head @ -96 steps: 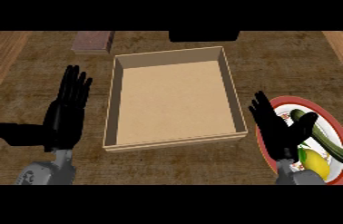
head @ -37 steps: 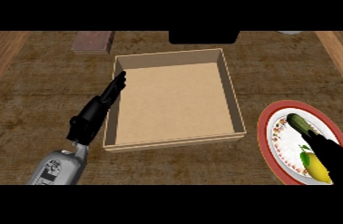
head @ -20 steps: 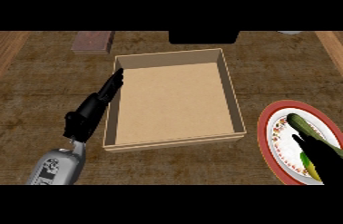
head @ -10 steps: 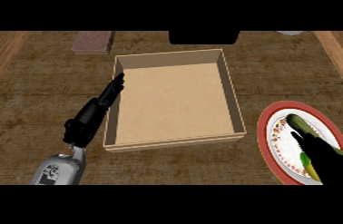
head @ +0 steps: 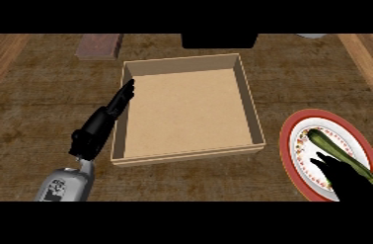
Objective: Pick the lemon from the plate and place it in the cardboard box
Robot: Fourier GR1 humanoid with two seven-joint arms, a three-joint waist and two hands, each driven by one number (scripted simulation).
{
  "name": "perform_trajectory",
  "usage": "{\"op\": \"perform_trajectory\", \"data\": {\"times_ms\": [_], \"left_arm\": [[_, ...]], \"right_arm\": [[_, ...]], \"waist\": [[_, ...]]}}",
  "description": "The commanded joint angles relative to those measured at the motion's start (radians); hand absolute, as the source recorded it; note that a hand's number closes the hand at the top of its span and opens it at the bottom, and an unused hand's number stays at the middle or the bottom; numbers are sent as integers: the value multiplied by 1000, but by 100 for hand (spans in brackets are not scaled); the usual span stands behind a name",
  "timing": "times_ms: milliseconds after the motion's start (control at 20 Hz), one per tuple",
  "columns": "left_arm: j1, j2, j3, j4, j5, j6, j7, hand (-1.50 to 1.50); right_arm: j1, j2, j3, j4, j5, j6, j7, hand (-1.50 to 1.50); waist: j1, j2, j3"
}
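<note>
My right hand (head: 348, 181) covers the near part of the plate (head: 293, 149) — I can't tell its fingers, and the lemon is hidden beneath. I judge it firm, rounded, slippery — cup its middle.

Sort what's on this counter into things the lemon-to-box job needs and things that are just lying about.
Belongs to the job:
- cardboard box, open and empty
- plate with the red rim
- right hand, over the plate and covering the spot where the lemon would sit; the lemon itself is not visible

Just lying about:
- green vegetable on the plate
- brown block at the far left
- left hand, beside the box's left wall
</note>
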Motion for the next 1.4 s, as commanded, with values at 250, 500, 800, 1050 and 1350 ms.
{"op": "perform_trajectory", "data": {"times_ms": [250, 500, 800, 1050, 1350], "left_arm": [[-29, -33, -10, -31, -17, 1, 63, 0], [-19, 3, 3, -13, -1, -35, 18, 0], [-24, -33, -25, -7, -23, -10, 27, 0], [-45, -39, -15, 14, -30, -1, 25, 0], [4, -26, -6, -3, -10, -20, 5, 0]], "right_arm": [[-80, 42, -37, 66, 75, -118, -39, 150], [-89, 278, 343, -177, 226, 6, 82, 150], [-168, 483, 588, -266, 440, 45, 269, 150], [-269, 491, 869, -305, 493, 49, 586, 150], [-318, 489, 990, -454, 430, 112, 694, 150]], "waist": [[10, 7, 11], [66, 9, 7], [46, -1, 7], [25, 4, 9], [20, -4, 8]]}}
